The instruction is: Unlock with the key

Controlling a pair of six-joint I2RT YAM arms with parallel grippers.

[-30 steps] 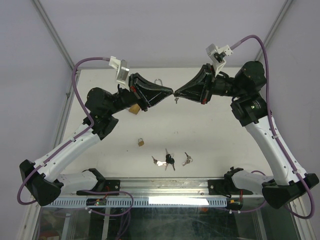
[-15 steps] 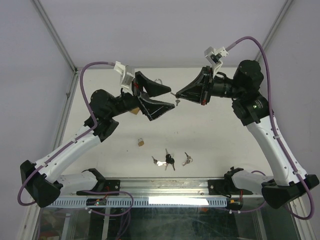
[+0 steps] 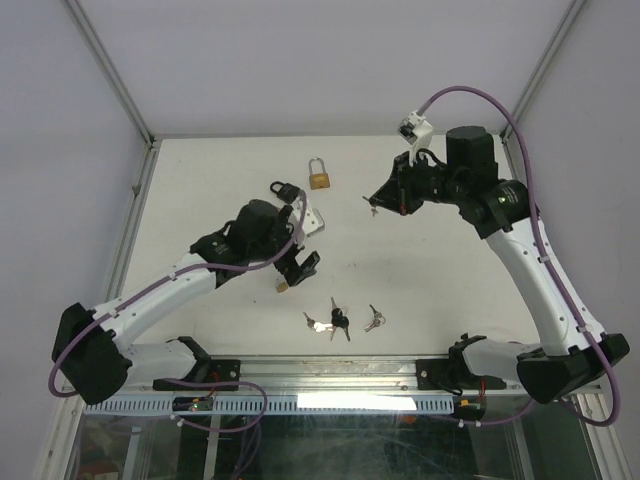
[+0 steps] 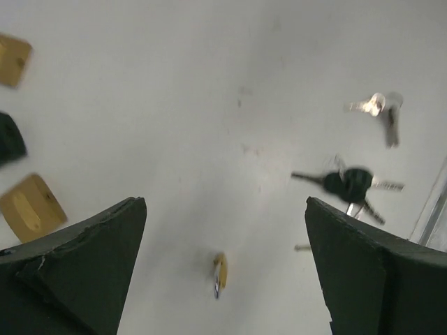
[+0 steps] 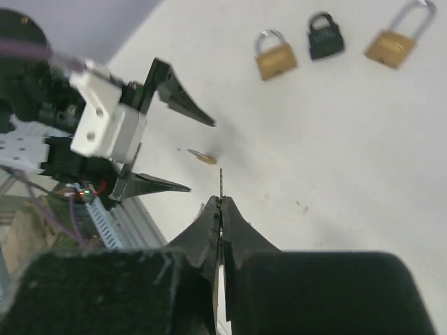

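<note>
Currently, by my reading, the task sits at an early-to-middle stage. The right gripper (image 5: 221, 204) is clenched on one key of a bunch, its blade protruding past the fingertips. It is held in the air at about 1 o'clock over the surface (image 3: 440, 300). The left gripper (image 4: 225, 204) is released and empty, jaws spread above a small brass padlock (image 4: 219, 273) lying at 7 o'clock.

A larger brass padlock (image 3: 319, 178) lies at 12 o'clock, with a black padlock (image 3: 283, 189) just beside it at 11 o'clock. The right wrist view shows a third brass padlock (image 5: 276, 59).

No padlock is held and none has the key in it, so insertion and turning are left to do. Spare key bunches (image 3: 335, 320) lie at 6 o'clock.

The surface is white, matte and metal-framed. Pale panels enclose it, and a slotted rail (image 3: 300, 402) runs along the near edge.
</note>
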